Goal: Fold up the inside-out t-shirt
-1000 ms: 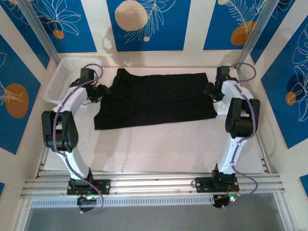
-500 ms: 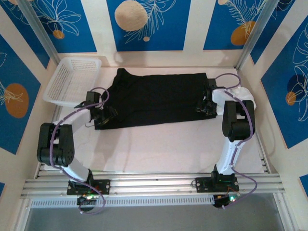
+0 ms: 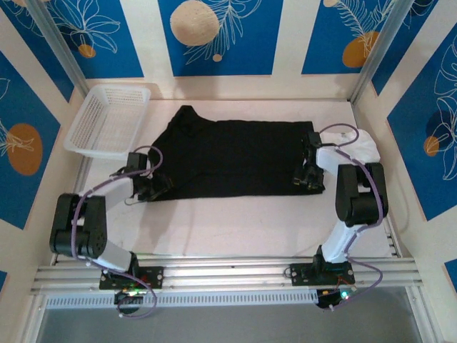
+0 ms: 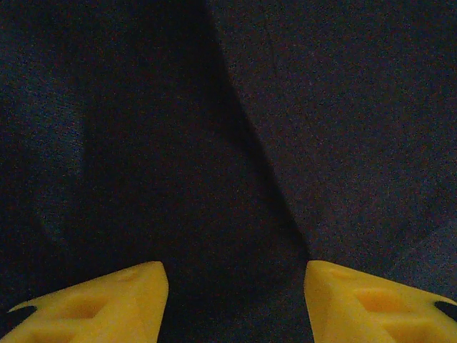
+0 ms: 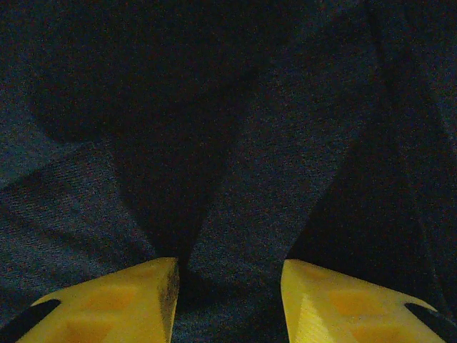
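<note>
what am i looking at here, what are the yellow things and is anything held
Two robot arms are bolted at the near edge of a table. The wide picture comes from a camera above and behind them. On it lies a black t-shirt, with a white basket at far left. The dark pictures come from wrist cameras; the yellow wedges are fingertips. The left end effector is open over the shirt's near left corner. The right end effector has a ridge of cloth between its fingers; whether it grips is unclear.

Left hand (image 3: 154, 187), right hand (image 3: 308, 179) low, fingers (image 4: 107, 304) apart; grip unclear.
</note>
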